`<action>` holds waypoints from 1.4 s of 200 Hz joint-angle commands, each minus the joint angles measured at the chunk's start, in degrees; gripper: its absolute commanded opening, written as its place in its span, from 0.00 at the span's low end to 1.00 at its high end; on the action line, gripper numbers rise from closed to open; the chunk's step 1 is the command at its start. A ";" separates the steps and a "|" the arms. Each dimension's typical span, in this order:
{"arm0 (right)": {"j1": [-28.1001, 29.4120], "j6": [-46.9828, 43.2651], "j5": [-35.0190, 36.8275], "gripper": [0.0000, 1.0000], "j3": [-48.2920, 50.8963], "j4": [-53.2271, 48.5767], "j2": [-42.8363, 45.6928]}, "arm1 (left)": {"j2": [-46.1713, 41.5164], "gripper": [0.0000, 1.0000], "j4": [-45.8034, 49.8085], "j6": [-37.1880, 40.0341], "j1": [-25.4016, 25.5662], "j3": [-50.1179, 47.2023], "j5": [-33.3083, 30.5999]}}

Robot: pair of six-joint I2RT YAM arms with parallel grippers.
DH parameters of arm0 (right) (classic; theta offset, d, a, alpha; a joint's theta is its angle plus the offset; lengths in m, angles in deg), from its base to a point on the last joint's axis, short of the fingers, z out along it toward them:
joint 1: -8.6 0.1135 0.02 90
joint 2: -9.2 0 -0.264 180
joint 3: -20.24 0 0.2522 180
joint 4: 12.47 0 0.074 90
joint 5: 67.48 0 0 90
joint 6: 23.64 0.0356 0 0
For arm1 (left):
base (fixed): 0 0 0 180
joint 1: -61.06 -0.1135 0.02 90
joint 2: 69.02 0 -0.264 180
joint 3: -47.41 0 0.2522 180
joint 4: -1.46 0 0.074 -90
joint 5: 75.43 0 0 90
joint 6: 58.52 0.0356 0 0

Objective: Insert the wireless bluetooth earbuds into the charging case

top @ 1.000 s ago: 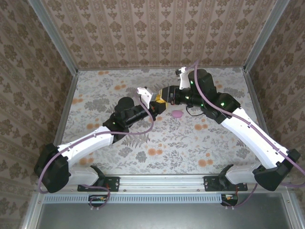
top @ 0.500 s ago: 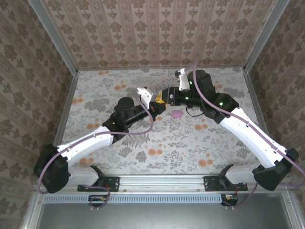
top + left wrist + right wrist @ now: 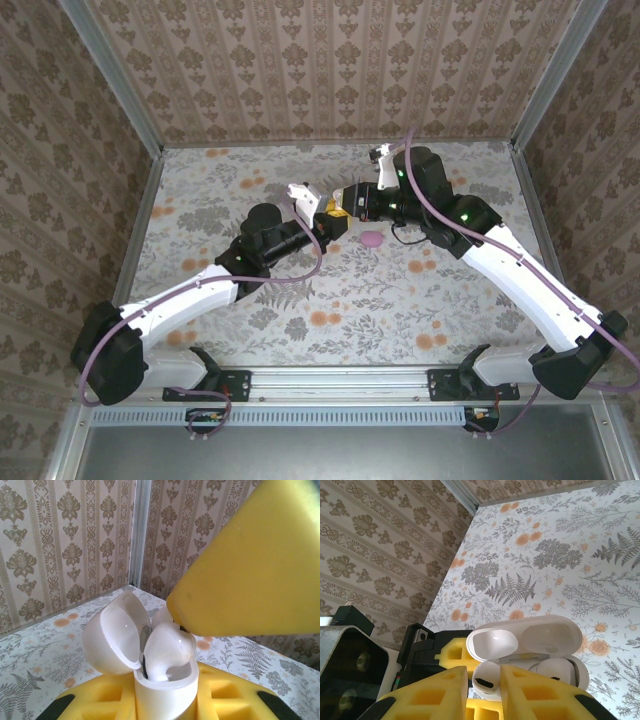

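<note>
The white charging case (image 3: 165, 695) stands upright between the yellow pads of my left gripper (image 3: 165, 707), which is shut on it. Its lid (image 3: 112, 635) is swung open. One white earbud (image 3: 487, 677) sits pinched between the yellow fingers of my right gripper (image 3: 485, 690), partly down in the case's near socket. In the left wrist view this earbud (image 3: 167, 647) leans out of the case under a right finger (image 3: 250, 570). A second earbud (image 3: 555, 672) lies seated in the other socket. Both grippers (image 3: 333, 218) meet above the table's middle.
A small pinkish-purple oval piece (image 3: 371, 240) lies on the floral tablecloth (image 3: 300, 300) just right of the grippers. Patterned walls (image 3: 330, 70) enclose the table at the back and on both sides. The left gripper's black body (image 3: 420, 640) sits close behind the case.
The right gripper has shifted very slightly at the case with the earbud in it. The left arm and the case have held still.
</note>
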 commanded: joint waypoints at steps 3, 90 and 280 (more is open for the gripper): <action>-0.32 -0.05 -2.57 0.27 0.10 0.10 1.96 | -1.19 0.25 -2.34 0.93 0.35 1.75 0.91; -0.87 0.67 -6.33 0.27 0.63 1.87 3.24 | -1.19 0.25 -2.34 0.77 0.38 1.82 1.10; -2.57 -3.20 -11.58 0.29 -2.67 -1.22 -1.81 | -1.01 0.25 -2.49 0.93 0.44 2.19 1.98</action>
